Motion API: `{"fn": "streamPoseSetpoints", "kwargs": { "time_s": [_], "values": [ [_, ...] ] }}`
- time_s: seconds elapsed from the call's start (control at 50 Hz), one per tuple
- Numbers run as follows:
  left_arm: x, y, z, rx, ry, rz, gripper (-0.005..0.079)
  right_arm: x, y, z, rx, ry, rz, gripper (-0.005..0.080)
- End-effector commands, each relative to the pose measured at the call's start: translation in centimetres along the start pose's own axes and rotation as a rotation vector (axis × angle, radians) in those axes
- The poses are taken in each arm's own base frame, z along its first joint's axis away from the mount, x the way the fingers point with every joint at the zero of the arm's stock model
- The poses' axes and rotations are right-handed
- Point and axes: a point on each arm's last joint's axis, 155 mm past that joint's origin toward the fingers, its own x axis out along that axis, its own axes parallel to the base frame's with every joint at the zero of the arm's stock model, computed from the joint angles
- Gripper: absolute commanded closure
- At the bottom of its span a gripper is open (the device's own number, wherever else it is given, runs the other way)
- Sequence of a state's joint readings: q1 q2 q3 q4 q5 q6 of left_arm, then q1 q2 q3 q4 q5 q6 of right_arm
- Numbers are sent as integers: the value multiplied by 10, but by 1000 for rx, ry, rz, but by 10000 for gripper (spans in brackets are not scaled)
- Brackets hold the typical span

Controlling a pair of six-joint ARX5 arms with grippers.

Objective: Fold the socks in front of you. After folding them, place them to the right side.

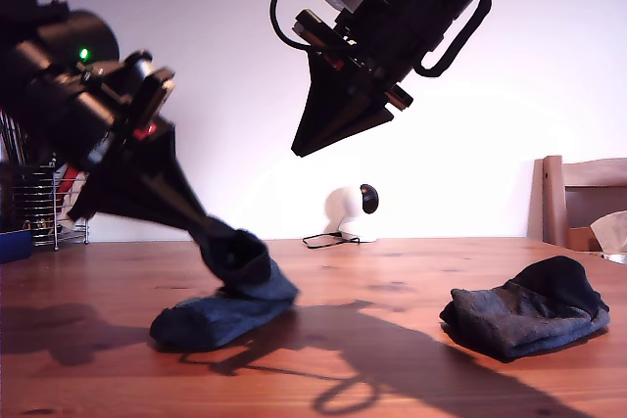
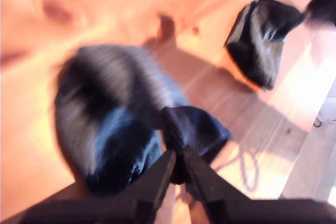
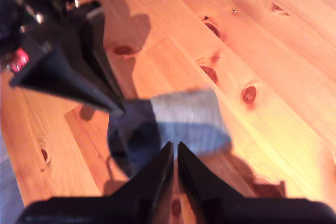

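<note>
Socks: one (image 1: 524, 318) lies folded near the tabletop's (image 1: 392, 286) exterior-view right edge, while my first gripper (image 2: 177, 157), clamped on the other's (image 1: 223, 305) cuff, folds it over, second gripper (image 3: 175, 153) closed empty above; next, lay it flat.

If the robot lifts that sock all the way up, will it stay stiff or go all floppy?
Probably floppy: the sock bends and sags where my first gripper pinches one end, while its other end lies on the table. It looks light, since that small pinch holds it. It seems unlikely to roll; the folded sock sits slumped.
</note>
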State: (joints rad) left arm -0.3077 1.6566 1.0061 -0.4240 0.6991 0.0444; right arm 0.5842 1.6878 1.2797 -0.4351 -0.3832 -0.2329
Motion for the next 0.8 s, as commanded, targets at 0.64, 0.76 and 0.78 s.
{"fn": "streamPoseSetpoints", "kwargs": {
  "time_s": [0.64,0.76,0.78],
  "values": [
    [-11,55,-46,12,176,278,594,1,13,-2,4,-4,66,763],
    [-11,55,-46,11,177,278,535,1,13,-2,4,-6,66,763],
    [-11,55,-47,11,178,278,535,1,13,-1,3,-6,66,763]
  ]
}}
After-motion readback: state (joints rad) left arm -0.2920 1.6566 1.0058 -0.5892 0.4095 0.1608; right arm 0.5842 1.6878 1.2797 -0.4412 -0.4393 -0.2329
